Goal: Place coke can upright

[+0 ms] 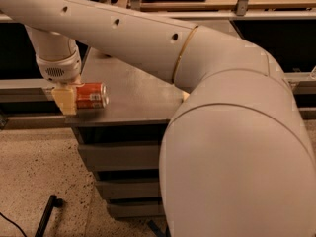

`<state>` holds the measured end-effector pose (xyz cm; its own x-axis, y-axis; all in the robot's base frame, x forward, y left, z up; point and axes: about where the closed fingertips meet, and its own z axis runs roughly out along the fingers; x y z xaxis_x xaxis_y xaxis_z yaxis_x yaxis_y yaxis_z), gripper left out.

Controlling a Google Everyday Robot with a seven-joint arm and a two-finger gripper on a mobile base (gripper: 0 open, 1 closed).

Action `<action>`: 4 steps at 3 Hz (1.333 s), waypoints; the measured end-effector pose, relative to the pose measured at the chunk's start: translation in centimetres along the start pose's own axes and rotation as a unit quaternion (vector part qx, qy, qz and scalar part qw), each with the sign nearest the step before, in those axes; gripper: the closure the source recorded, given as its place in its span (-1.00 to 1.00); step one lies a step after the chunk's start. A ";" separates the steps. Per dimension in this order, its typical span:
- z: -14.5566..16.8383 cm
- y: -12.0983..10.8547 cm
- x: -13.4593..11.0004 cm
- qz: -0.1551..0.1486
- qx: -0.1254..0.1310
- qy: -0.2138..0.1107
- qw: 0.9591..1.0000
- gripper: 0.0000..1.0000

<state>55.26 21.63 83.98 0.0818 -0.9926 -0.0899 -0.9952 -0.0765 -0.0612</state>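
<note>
One coke can (93, 95) is the whole business, and it lies on its side, its long axis running along the front edge of the worktop (140, 95), close to the front left corner. The gripper (68, 103) hangs straight down over that corner from the robot's arm (148, 38). Its fingers (64, 100) pinch the can at its left end: one cream pad shows in front of the can and covers that end, while the other is hidden behind it (so the grip is read from the near side only). The red body with white lettering and the silver right end stick out to the right of the pad. Whether the can rests on the worktop or sits just clear of it I cannot tell.

As for progress, I judge the grasp made and the rest undone, since the can is horizontal, not upright. What is left, by my reckoning, is to turn the wrist so that one silver end faces down. Then the can must be lowered onto the worktop a little in from the corner and released without tipping it.
</note>
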 end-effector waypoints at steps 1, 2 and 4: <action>-2.5 -0.7 1.1 0.008 0.022 -0.022 0.999 1.00; -5.1 -0.6 2.9 0.019 0.051 -0.061 0.997 1.00; -7.6 -1.6 5.8 0.025 0.090 -0.177 0.980 1.00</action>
<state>56.96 15.28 91.13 0.0791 -0.8975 -0.4338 -0.9755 0.0200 -0.2193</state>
